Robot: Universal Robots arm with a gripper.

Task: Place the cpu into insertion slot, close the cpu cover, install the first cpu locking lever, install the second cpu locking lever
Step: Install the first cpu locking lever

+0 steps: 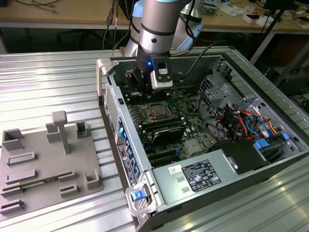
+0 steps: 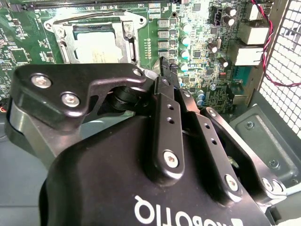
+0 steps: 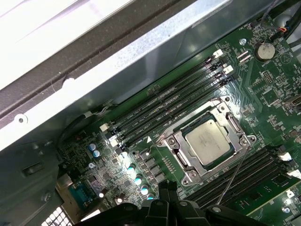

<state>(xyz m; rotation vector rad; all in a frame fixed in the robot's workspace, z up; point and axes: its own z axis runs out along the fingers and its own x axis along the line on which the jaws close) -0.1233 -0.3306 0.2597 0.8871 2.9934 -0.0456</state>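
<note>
Inside the steel case (image 3: 155, 44), I'm hovering my claw (image 2: 163, 70), pressed together and empty, near the shiny square cpu cover (image 3: 177, 151). Black memory slots (image 3: 164, 106) are flanking the matte cpu (image 3: 207, 137).

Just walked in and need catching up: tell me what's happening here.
One robot arm's gripper hangs inside the open computer case, over the motherboard next to the insertion slot. The cpu already sits in the slot, and the cpu cover appears to lie down around it.

1 cpu (image 3: 208, 141), 1 cpu cover (image 3: 181, 160), 1 computer case (image 1: 123, 145), 1 grey holder plate (image 1: 48, 154), 1 robot arm (image 1: 157, 24)
</note>
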